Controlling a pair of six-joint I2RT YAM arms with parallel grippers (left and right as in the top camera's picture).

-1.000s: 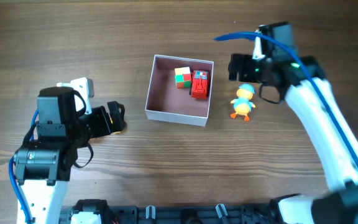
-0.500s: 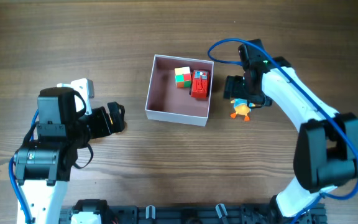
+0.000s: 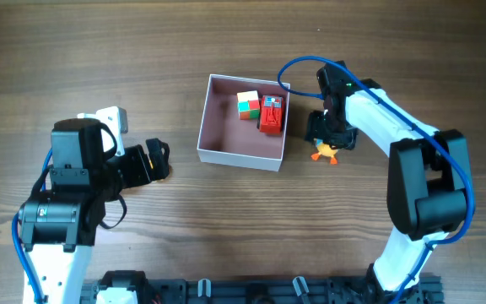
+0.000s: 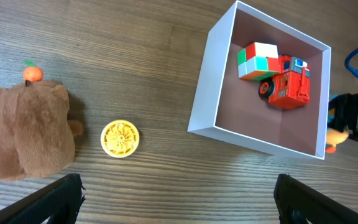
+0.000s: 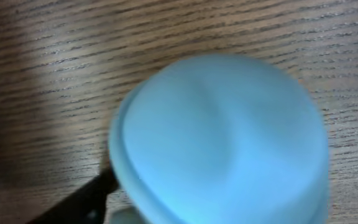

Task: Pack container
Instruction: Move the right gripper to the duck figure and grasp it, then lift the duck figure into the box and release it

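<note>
Overhead — the container (image 3: 236, 154) sits mid-bench (image 3: 226, 51). The right pincer (image 3: 327, 139), at its 3 o'clock, covers a duck toy (image 3: 324, 154) with part of its yellow body and its orange feet showing; its opening cannot be told. The left pincer (image 3: 154, 160) lies at 9 o'clock.

Left wrist — fingers spread wide, empty. The container, at 2 o'clock, holds a colour cube (image 4: 257, 61) and a red truck (image 4: 289, 82); markings unreadable.

Right wrist — a blurred pale-blue dome (image 5: 222, 137) fills the frame.

Even bright light, soft shadows, right wrist view badly blurred, overhead sharp
</note>
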